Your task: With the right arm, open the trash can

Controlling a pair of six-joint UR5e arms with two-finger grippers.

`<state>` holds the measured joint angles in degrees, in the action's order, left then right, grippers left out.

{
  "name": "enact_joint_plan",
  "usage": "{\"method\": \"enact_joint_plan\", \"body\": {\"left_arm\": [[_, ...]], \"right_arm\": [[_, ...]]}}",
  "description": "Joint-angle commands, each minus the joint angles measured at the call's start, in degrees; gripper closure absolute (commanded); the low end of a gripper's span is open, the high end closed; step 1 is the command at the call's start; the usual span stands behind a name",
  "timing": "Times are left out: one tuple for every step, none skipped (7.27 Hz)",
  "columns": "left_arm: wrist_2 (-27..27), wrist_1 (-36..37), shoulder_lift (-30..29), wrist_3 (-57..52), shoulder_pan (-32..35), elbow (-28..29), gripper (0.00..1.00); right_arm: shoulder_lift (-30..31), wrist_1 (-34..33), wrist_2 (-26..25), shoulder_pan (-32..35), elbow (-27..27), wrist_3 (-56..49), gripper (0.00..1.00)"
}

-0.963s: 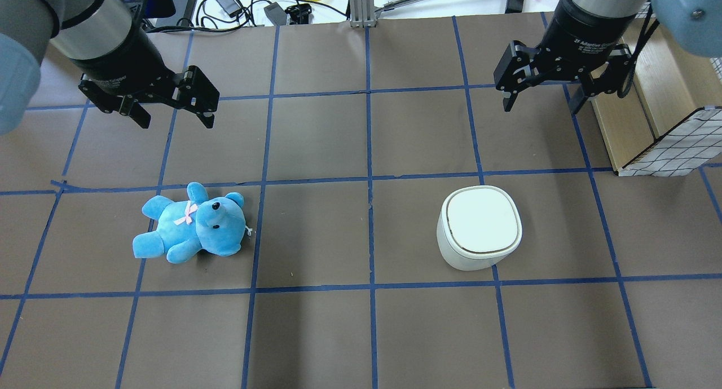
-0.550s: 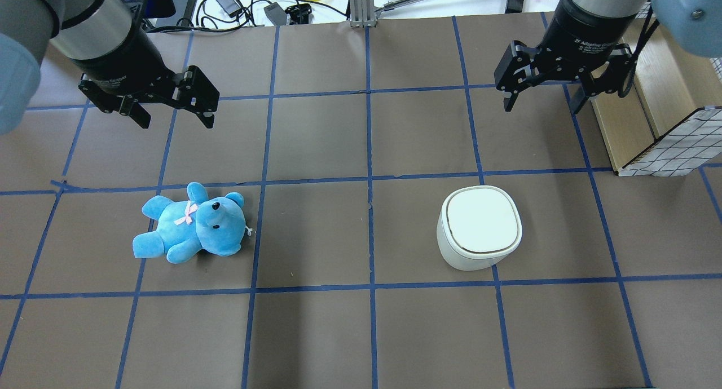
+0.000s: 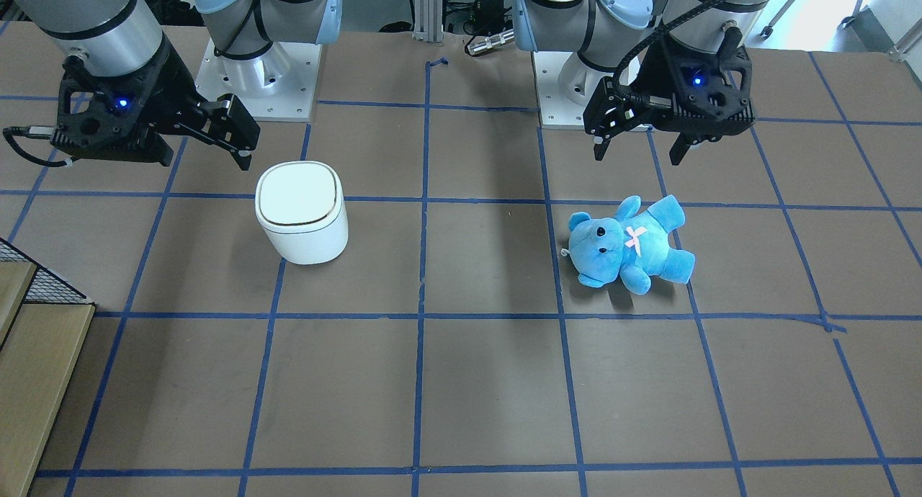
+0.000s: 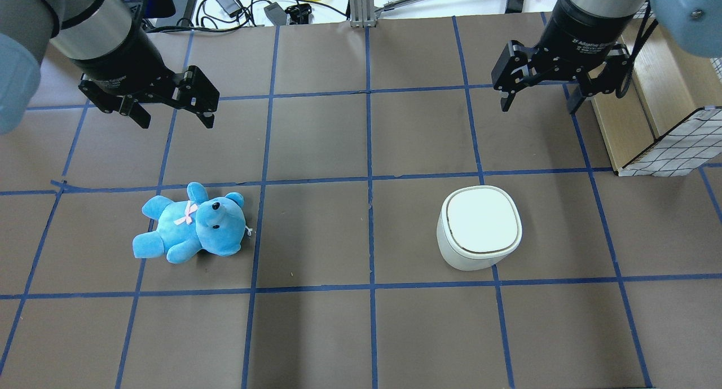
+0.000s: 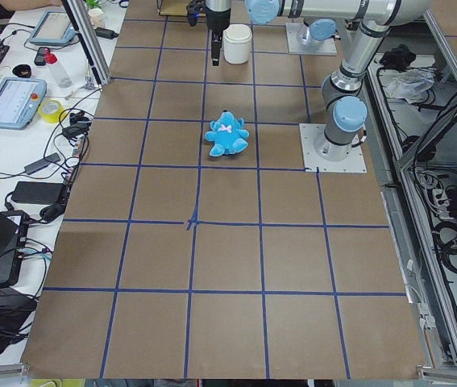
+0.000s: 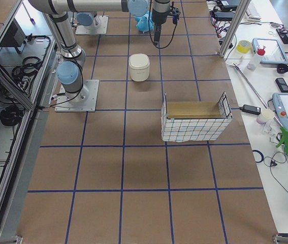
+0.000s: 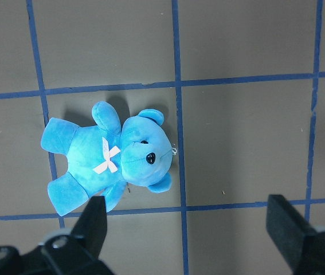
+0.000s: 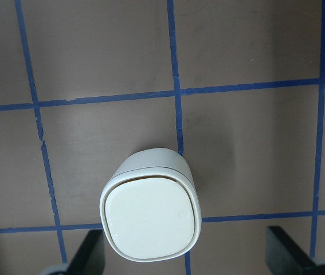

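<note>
The white trash can (image 4: 479, 226) stands upright on the brown table with its flat lid closed; it also shows in the front view (image 3: 301, 210) and the right wrist view (image 8: 151, 215). My right gripper (image 4: 540, 106) is open and empty, hanging above the table beyond the can and slightly to its right, apart from it. Its fingertips (image 8: 285, 246) frame the can from above in the wrist view. My left gripper (image 4: 176, 118) is open and empty above the table, beyond a blue teddy bear (image 4: 192, 222).
A wooden crate with a white wire-grid side (image 4: 665, 96) stands at the table's right edge, close beside the right gripper. Cables and tools lie past the table's far edge. The teddy (image 7: 110, 157) lies on its back on the left half.
The right gripper has barely moved. The trash can, the teddy and the left arm have not moved.
</note>
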<state>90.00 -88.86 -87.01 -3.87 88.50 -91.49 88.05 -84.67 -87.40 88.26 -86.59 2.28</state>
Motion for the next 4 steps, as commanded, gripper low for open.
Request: {"method": "enact_joint_plan", "body": {"left_arm": [[0.00, 0.00, 0.00, 0.00, 0.00, 0.00, 0.00], [0.00, 0.00, 0.00, 0.00, 0.00, 0.00, 0.00], [0.00, 0.00, 0.09, 0.00, 0.00, 0.00, 0.00], [0.00, 0.00, 0.00, 0.00, 0.00, 0.00, 0.00]], "right_arm": [[0.02, 0.03, 0.30, 0.15, 0.01, 0.00, 0.00], [0.02, 0.12, 0.39, 0.24, -0.07, 0.17, 0.00], [0.02, 0.21, 5.00, 0.68, -0.25, 1.13, 0.01], [0.10, 0.21, 7.92, 1.12, -1.21, 1.23, 0.20]]}}
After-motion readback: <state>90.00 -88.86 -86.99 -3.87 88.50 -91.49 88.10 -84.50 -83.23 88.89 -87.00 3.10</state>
